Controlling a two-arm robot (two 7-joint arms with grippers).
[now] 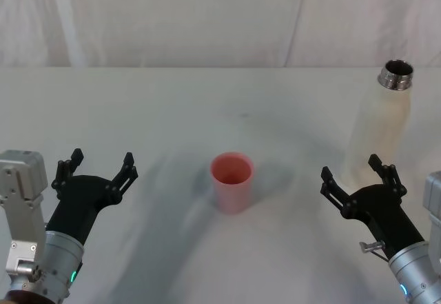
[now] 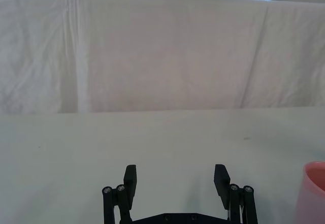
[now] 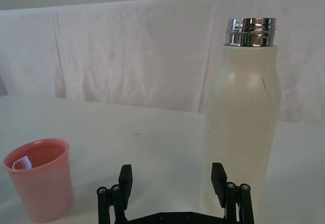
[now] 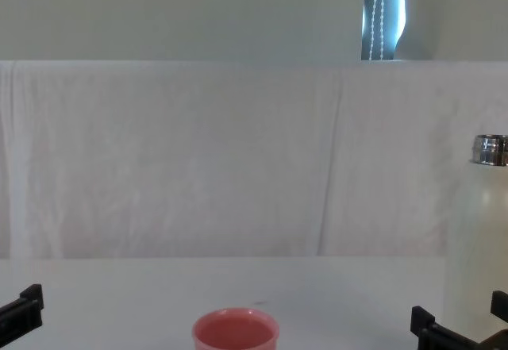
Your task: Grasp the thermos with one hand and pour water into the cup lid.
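Thermos (image 1: 380,126) stands upright on the white table (image 1: 207,104), at the far right, its steel neck open at the top with no cap on it. From the right wrist view the thermos (image 3: 244,122) rises cream-white with a few dark scratches on its side, and its threaded silver neck shines above the rounded shoulders. The cup lid (image 1: 231,181), a small pink cup, stands upright near the middle of the table, well apart from the thermos and nearer the robot. In the chest view its rim (image 4: 236,330) shows low in the middle, and the thermos (image 4: 481,239) stands at the right edge.

The right gripper (image 1: 353,178) hovers low over the table just in front of the thermos, its black fingers spread apart and holding nothing. In the right wrist view the right gripper (image 3: 172,181) points between cup lid (image 3: 38,178) and thermos, the thermos base just behind one finger; whether they touch cannot be told.

The left gripper (image 1: 98,168) hangs at the near left, well apart from the cup lid, its fingers likewise spread and bare. In the left wrist view the left gripper (image 2: 175,178) faces bare table and a white cloth backdrop (image 2: 152,56), with the cup lid's edge (image 2: 315,193) off to one side.
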